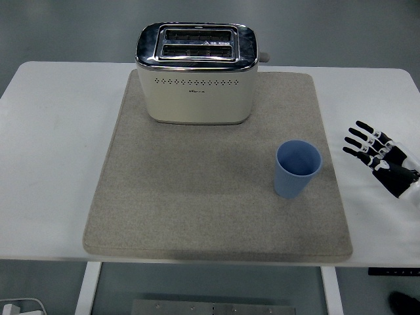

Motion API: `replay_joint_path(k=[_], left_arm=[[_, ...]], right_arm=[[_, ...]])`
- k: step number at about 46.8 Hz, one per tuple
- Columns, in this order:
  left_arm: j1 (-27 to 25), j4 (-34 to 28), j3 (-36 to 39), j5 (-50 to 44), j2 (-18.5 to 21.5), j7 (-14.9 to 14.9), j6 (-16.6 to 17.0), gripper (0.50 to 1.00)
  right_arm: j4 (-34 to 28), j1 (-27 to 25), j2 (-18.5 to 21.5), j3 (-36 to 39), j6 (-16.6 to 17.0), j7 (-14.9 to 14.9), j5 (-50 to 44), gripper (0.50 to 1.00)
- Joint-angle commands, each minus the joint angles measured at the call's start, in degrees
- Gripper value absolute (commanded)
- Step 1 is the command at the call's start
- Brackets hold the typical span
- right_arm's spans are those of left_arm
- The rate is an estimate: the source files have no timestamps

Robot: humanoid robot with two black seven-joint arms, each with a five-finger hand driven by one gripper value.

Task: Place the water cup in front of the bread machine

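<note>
Views supplied: one, the head view; no second view shares the scene.
Position: high on the robot's side of the white table (59,164), above its near edge.
Facing: forward and down over the tabletop.
Bottom of frame: the table's near edge, with floor and a table leg visible beneath it.
Top of frame: the table's far edge, just behind the toaster (195,73), then grey floor.
Range: moderate; nearly the whole tabletop fits, and the grey mat (197,197) lies entirely in frame.
Side limits: the table's left end is cut at its corner; the right hand (380,156) enters at the right edge.
Centring: mat and toaster sit on the vertical midline.
</note>
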Motion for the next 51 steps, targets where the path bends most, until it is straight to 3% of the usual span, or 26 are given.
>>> replay_joint_path(k=[1,10,23,51], left_arm=[[0.00,0.00,0.00,-0.01,0.00,0.03,0.00,1.000],[0.00,0.00,0.00,-0.01,0.00,0.46,0.00,1.000],[0.00,0.00,0.00,-0.01,0.00,1.08,0.00,1.000],[0.70,1.58,0.17,-0.18,0.00,0.99,0.62,1.000]], right_arm=[[0.24,-0.79,0.01,0.92,0.00,0.00,0.00,0.913],[0.42,-2.20,0.45,2.51,-0.26,0.00,-0.09,0.913],[3.58,-3.17,0.80,2.59,-4.39,0.00,-0.26,0.913],[0.16,-2.91,1.33,2.68,-3.16,0.00,-0.17,0.915]])
